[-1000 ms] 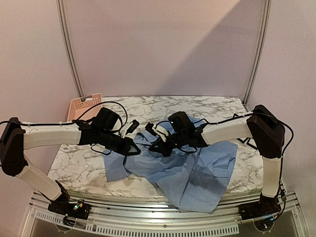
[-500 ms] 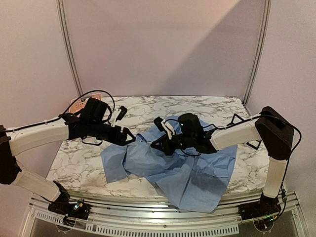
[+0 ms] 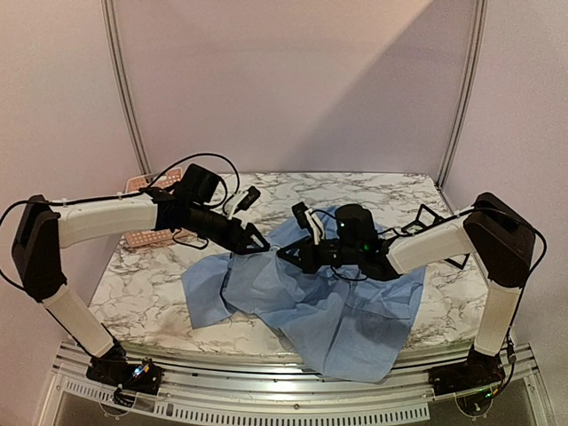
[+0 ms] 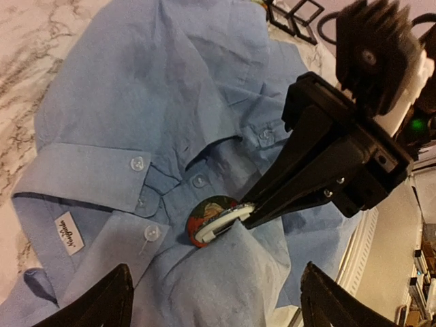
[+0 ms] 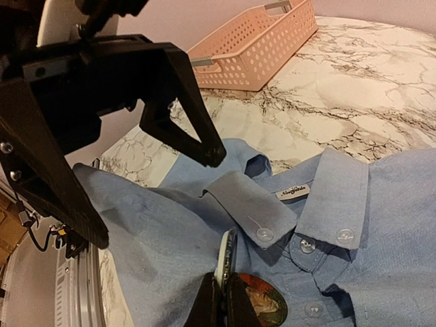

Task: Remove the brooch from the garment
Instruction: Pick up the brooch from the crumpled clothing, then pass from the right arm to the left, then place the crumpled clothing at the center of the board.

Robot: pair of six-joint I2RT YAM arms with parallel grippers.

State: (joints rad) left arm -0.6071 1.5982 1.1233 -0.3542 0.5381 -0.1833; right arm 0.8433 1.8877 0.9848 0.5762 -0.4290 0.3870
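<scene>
The garment (image 3: 328, 302), a light blue shirt (image 5: 157, 238), lies crumpled on the marble table, collar toward the left arm (image 4: 170, 88). The brooch (image 4: 208, 216) sits just below the collar buttons: a round red and green picture disc (image 5: 262, 300) with a white-rimmed disc standing on edge beside it. My right gripper (image 5: 221, 289) is shut on that white-rimmed disc, a fold of cloth bunched against it (image 3: 286, 255) (image 4: 248, 211). My left gripper (image 4: 218, 306) hangs open above the brooch, its fingers wide on either side and touching nothing (image 3: 255, 241).
A pink plastic basket (image 3: 142, 185) (image 5: 252, 41) stands at the table's back left, partly behind the left arm. A black wire frame (image 3: 435, 217) sits at the back right by the shirt. The shirt's hem hangs over the near table edge (image 3: 346, 359).
My left gripper has gone from shut to open and shifted up and toward the back of the table. The right gripper has stayed shut but has risen a little and tilted.
</scene>
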